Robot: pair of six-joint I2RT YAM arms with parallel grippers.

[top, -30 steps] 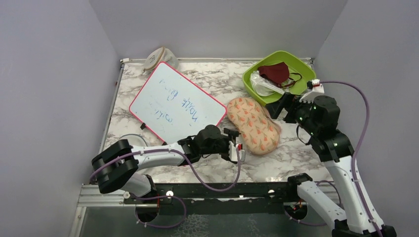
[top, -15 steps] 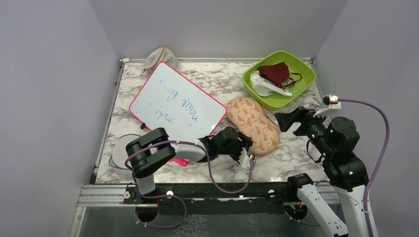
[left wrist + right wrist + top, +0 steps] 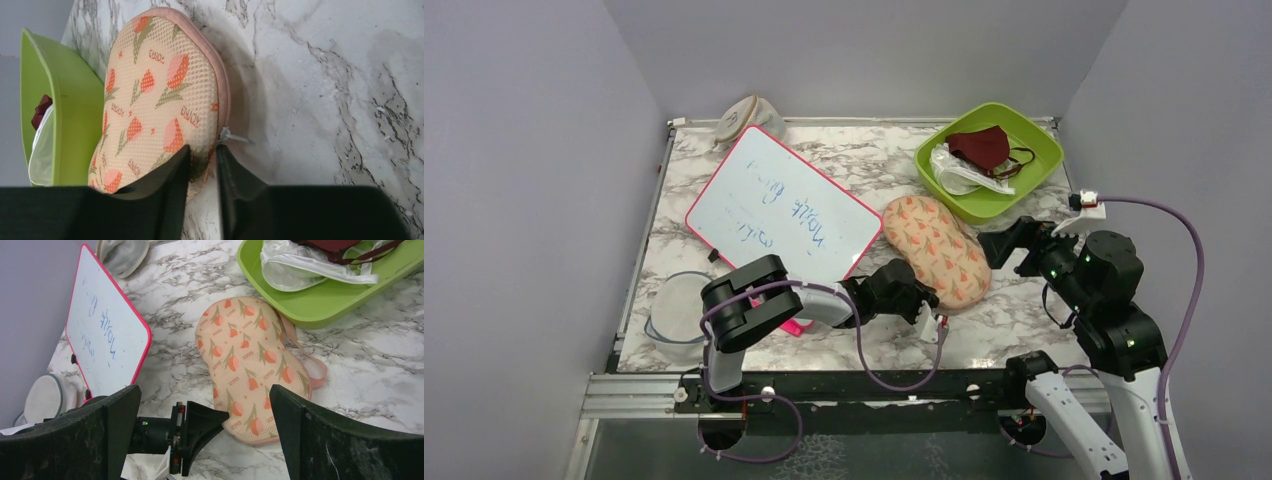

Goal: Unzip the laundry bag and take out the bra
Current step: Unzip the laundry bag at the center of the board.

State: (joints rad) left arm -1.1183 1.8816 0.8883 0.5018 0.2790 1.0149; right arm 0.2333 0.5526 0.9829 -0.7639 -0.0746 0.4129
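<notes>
Top external: left gripper [image 3: 921,303] has swung in to the near end of the laundry bag [image 3: 936,252], jaws narrowed from wide to a pinch on its rim.
Left arm lies low, reaching right. Right gripper [image 3: 1006,243], drawn back from the green tray [image 3: 1036,180], hovers spread wide right of the bag. Bag centre frame, flat, long axis upper left to lower right.
</notes>
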